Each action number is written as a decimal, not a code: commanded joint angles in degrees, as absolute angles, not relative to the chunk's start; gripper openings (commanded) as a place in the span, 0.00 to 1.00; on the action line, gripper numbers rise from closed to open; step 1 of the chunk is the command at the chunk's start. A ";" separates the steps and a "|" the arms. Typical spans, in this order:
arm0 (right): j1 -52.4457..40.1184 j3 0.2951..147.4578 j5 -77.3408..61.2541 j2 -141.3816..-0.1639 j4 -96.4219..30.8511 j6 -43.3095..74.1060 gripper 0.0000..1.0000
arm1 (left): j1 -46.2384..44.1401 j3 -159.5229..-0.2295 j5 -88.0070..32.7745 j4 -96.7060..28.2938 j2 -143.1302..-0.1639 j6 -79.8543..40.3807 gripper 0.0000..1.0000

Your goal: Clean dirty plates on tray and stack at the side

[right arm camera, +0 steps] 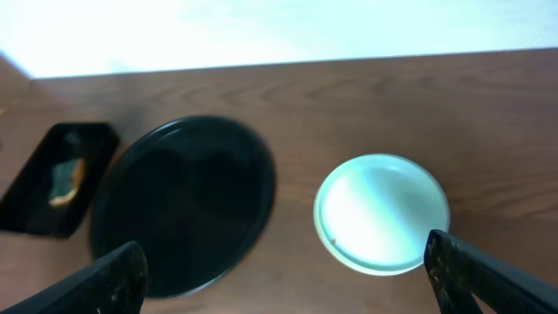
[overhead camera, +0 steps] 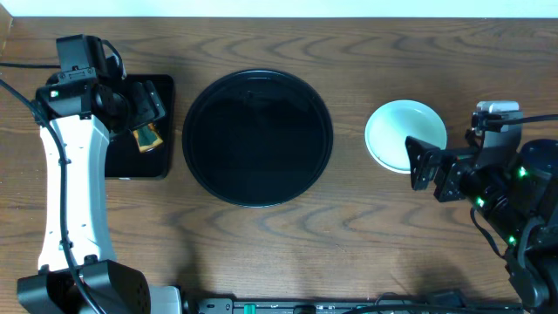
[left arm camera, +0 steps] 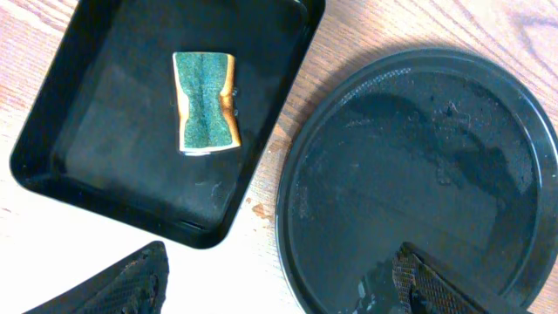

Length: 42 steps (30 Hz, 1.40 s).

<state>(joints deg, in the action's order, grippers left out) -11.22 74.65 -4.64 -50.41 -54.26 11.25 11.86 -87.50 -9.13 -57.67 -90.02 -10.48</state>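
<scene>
Left pincer (left arm camera: 281, 257) hangs spread wide with nothing between its fingers, above the spot where the small rectangular tray (left arm camera: 52, 148) sits beside the big round tray (left arm camera: 418, 157). Right pincer (right arm camera: 286, 249) is just as wide apart and just as empty.

From above, the round tray sits mid-bench (overhead camera: 349, 235) with nothing on it that I can see, though its glossy floor looks wet in patches. Only 1 plate (overhead camera: 401, 131) shows, pale blue-green and clean on top, off the tray at its 3 o'clock. Whether others lie under it I cannot tell. The right pincer hangs by that plate's edge at about 5 o'clock. The sponge (left arm camera: 206, 102) lies in the rectangular tray, at the round tray's 9 o'clock.

To my eye the job looks close to finished, so the risk now is in the pulling away. A low sideways sweep of the right pincer could shove the plate or upset whatever is stacked beneath it. On the left, a low move toward 3 o'clock could clip the round tray's raised rim and drag it. A drop could catch the small tray's wall and flip the sponge out.
</scene>
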 commanded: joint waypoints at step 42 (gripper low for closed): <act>-7.97 0.32 -0.43 -0.21 -4.45 8.99 0.99 | 12.05 -87.99 -9.87 -57.82 -90.35 -10.33 0.84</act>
<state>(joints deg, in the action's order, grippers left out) -7.31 0.40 -2.72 -2.07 -3.97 10.94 11.86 -87.50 -9.34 -57.65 -90.02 -10.48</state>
